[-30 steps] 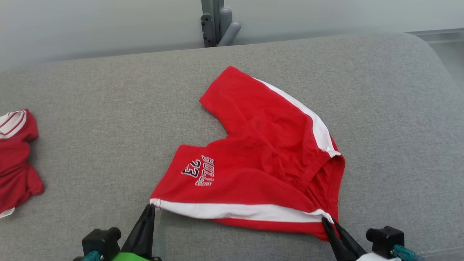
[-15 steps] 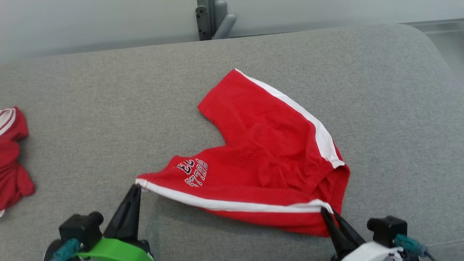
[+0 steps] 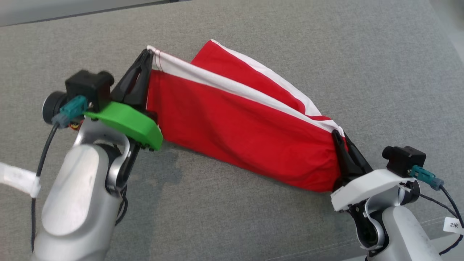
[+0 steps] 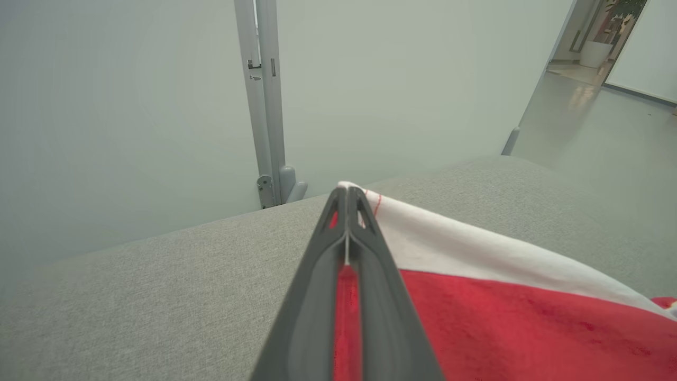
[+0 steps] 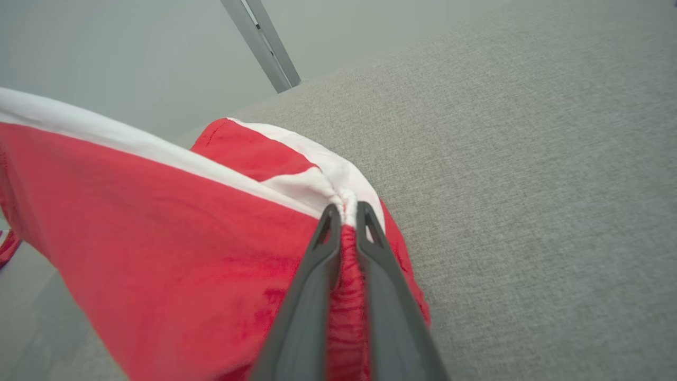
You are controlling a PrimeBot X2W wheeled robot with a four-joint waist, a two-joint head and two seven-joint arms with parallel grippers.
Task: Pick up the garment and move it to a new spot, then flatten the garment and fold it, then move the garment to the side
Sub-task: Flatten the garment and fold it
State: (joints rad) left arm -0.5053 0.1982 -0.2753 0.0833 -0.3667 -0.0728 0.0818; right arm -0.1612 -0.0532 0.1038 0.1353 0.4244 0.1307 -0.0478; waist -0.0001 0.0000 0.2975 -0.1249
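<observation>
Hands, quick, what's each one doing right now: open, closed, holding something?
The left hand is closed, holding the red shorts by a white-striped corner.
The right hand is closed, holding the red shorts at the stripe's other end.

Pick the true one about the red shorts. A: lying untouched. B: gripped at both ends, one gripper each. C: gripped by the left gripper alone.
B: the left gripper and right gripper each have jaws shut on a white-striped end of the shorts.

Soft, even, bright light. A faint shadow darkens the grey upholstery (image 3: 163,174) just below the left pincer (image 3: 148,53). Wrist views bow at their edges; the wall (image 4: 132,106) beyond that pincer looks hazy.
</observation>
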